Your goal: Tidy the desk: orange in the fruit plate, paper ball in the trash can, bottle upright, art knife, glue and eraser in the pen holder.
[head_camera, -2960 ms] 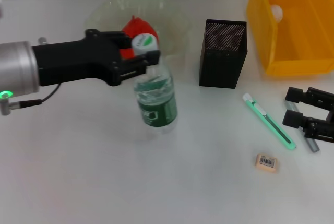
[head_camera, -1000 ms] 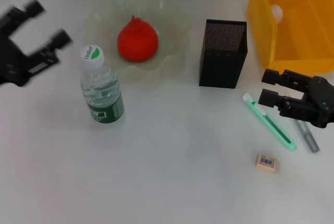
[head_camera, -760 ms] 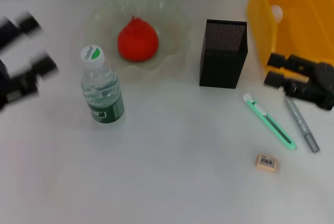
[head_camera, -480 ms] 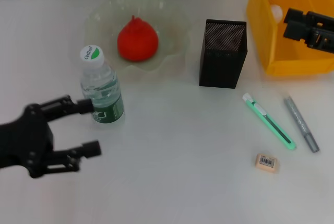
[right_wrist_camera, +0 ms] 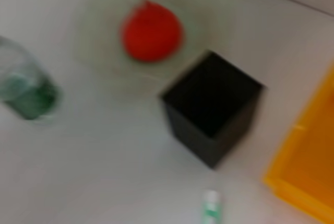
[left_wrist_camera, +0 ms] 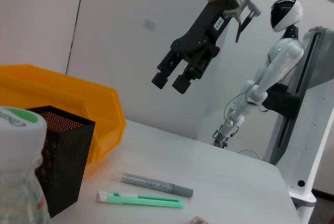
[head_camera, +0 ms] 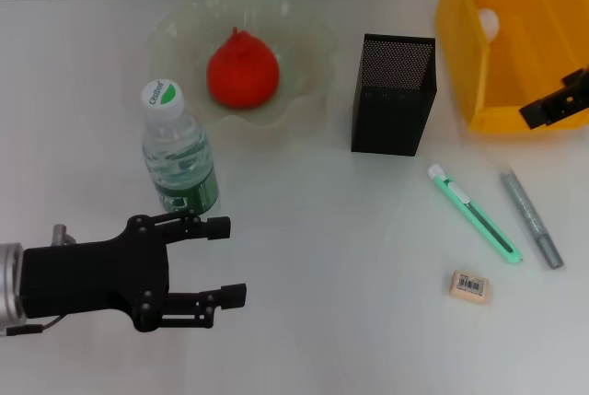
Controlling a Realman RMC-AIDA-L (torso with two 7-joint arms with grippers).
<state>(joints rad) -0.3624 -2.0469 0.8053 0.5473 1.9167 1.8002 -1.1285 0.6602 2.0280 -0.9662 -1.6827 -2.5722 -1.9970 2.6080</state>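
— What could go wrong here?
— The left pincer [head_camera: 224, 261] hovers open just beside the upright bottle [head_camera: 179, 154]; a sideways swing could topple it.
— And around?
— Knife [head_camera: 475, 214], glue [head_camera: 531, 218] and eraser [head_camera: 468, 285] lie on the tabletop [head_camera: 331, 303] near the pen holder [head_camera: 393, 94], unobstructed. The right pincer [left_wrist_camera: 178, 71] hangs high, seemingly open.

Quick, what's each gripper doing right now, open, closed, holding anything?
Left gripper: open, empty, low over the desk near the bottle.
Right gripper: raised by the trash can; holds nothing visible, open or shut unclear.
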